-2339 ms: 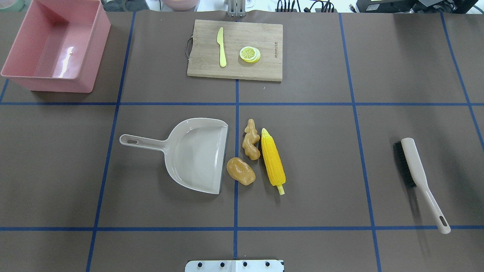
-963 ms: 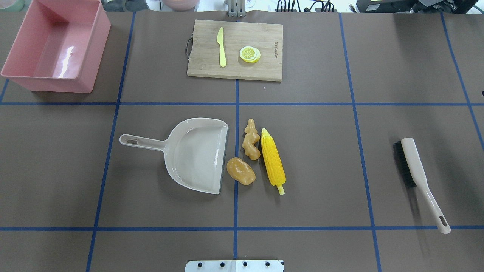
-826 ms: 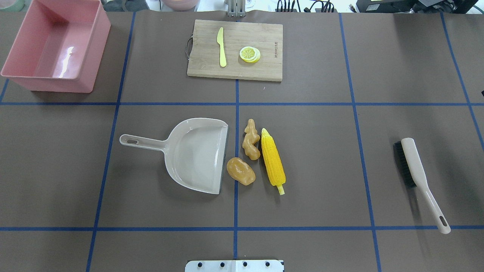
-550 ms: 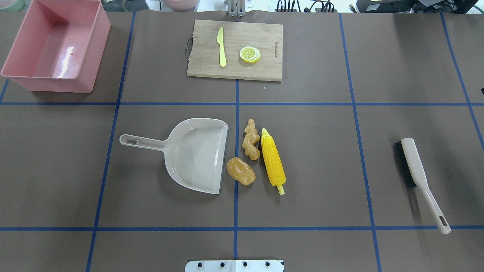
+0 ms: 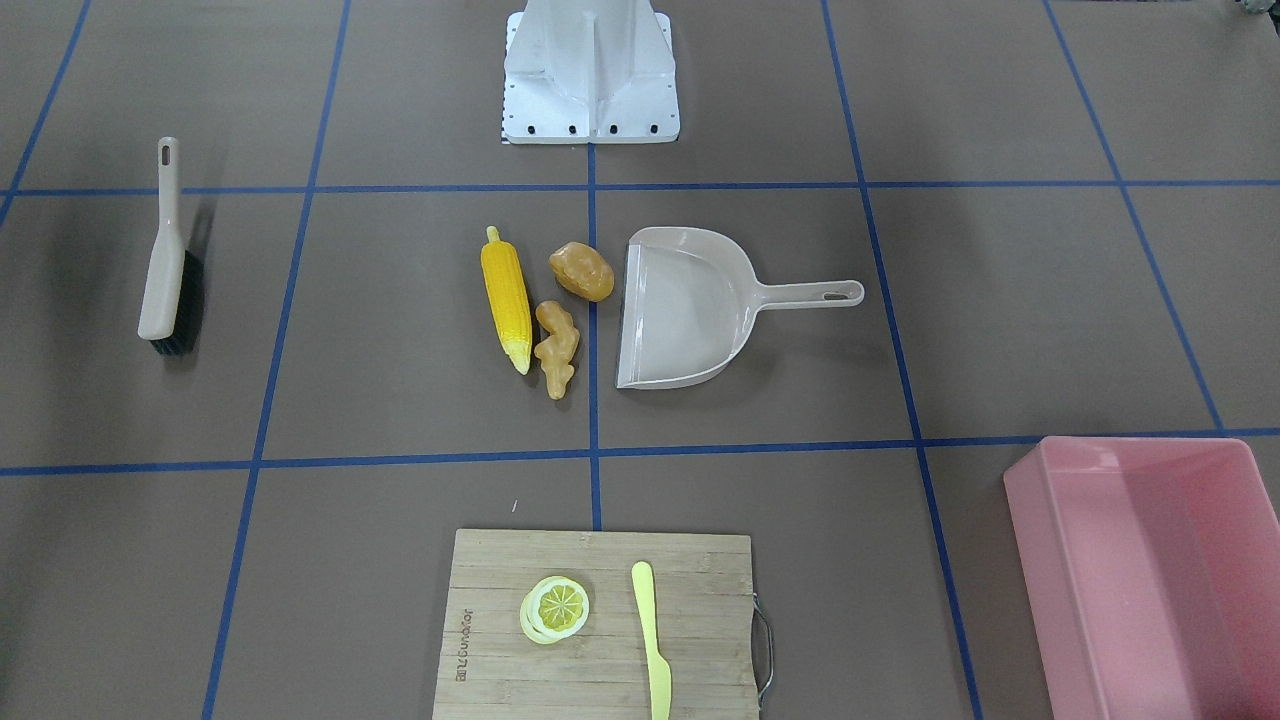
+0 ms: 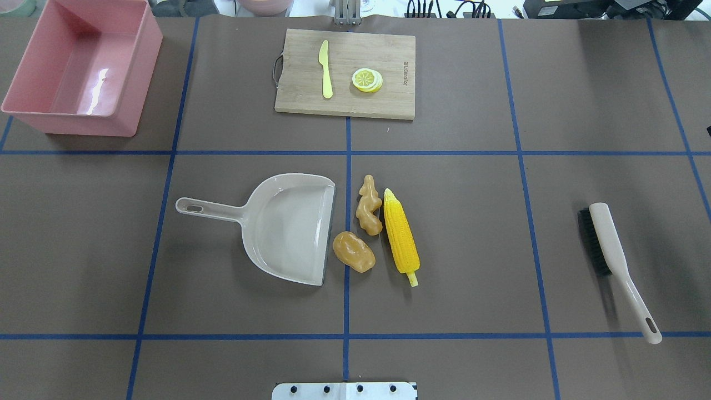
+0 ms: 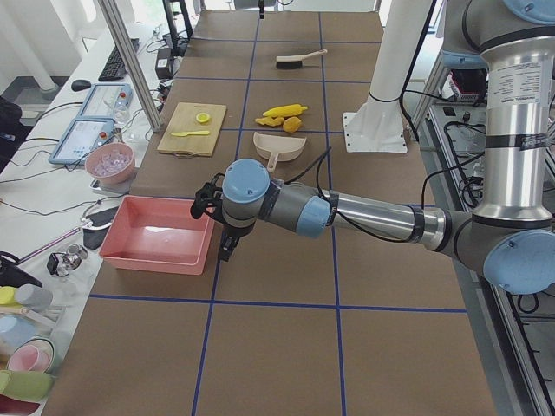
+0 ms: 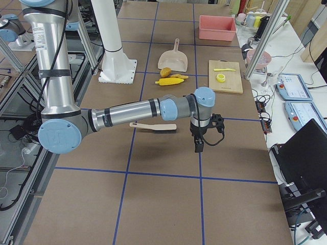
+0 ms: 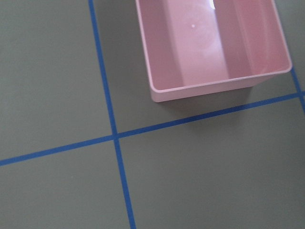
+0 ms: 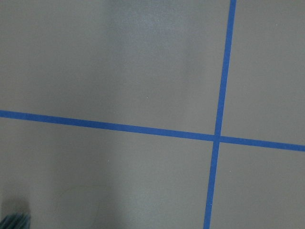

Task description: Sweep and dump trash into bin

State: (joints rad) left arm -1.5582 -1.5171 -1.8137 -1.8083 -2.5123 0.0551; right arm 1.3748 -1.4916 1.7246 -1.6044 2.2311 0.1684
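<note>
Left to right on your desk (image 6: 455, 289): pink bin (image 6: 72, 123) in the far corner, dustpan (image 6: 289, 228), then potato (image 6: 354, 251), ginger root (image 6: 369, 206) and corn cob (image 6: 401, 238) beside its lip — brush (image 6: 611, 250) well right. Left tool (image 7: 227, 250) and right tool (image 8: 197, 147): both spread wide open.

Brown table (image 6: 444, 266), blue tape grid (image 6: 348, 336), cluttered white bench (image 7: 39, 195) alongside

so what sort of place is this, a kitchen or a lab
Most likely a robotics lab, not a kitchen: a robot arm reaches over a table marked with a blue tape grid, the corn looks like a plastic toy, and control screens sit along the edge.
</note>
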